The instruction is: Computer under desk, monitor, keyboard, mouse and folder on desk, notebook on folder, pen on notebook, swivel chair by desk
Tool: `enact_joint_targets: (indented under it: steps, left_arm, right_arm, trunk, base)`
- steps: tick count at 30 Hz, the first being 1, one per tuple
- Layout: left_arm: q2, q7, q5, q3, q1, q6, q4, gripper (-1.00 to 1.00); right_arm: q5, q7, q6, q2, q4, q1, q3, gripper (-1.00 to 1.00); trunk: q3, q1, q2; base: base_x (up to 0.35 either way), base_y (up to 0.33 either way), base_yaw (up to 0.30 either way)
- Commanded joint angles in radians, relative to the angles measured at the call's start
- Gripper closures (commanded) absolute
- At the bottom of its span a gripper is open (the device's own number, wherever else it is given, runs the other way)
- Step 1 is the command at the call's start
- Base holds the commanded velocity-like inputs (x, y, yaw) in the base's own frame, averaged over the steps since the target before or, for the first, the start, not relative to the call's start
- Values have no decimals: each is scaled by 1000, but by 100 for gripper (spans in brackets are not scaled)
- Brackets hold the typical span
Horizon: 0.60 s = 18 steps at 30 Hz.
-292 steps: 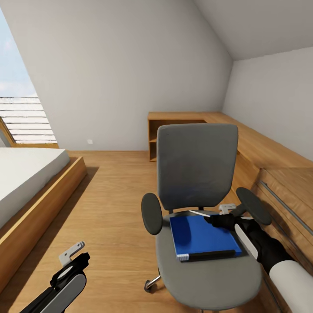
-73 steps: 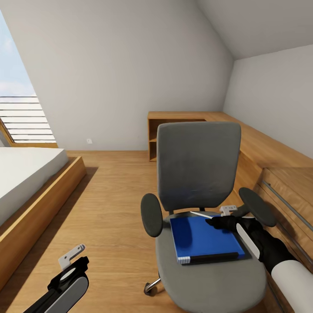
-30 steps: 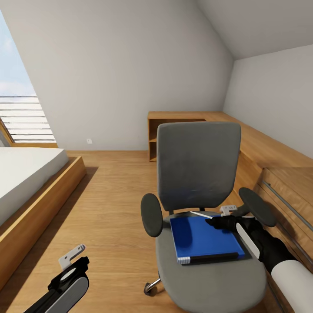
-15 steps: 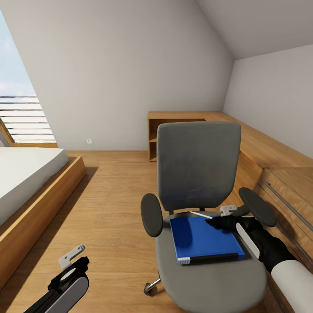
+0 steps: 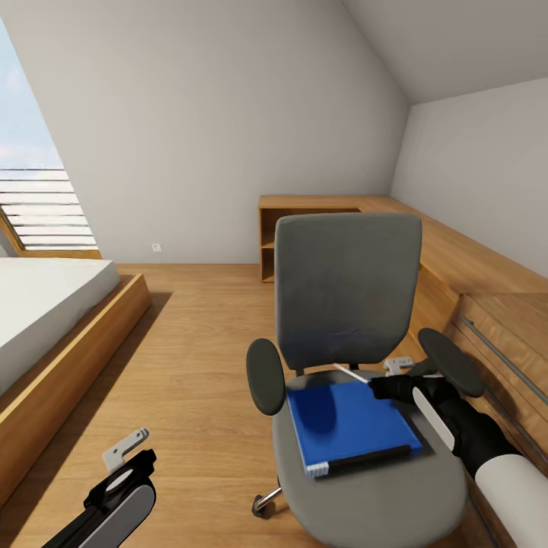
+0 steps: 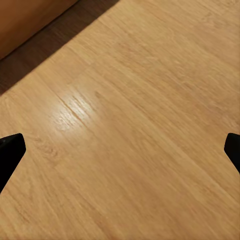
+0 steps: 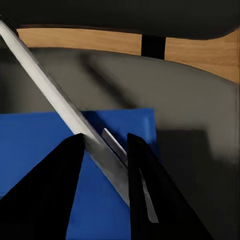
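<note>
Two claws: right claw (image 5: 378, 378) clamped on pen above folder (image 5: 350, 425) atop swivel chair (image 5: 346, 320); left claw (image 6: 120, 150) spread apart

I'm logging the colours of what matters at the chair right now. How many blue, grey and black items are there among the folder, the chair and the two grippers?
Blue: 1, the folder
Grey: 1, the swivel chair
Black: 2, the left gripper and the right gripper
Total: 4
</note>
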Motion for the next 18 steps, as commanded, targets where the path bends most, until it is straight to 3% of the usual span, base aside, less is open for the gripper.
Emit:
enact_joint_targets:
  steps: [1,18]
  left_arm:
    - [1,5,3,-2,-1,0,-1,-100]
    - [1,5,3,-3,-1,-1,-1,-100]
  right_arm:
    - [-9,4,9,0,0,1,3,100]
    - [-9,4,15,0,-3,1,3,100]
  trunk:
    - [-1,0,0]
    - [-1,0,0]
  base:
    - [0,0,0]
    - [0,0,0]
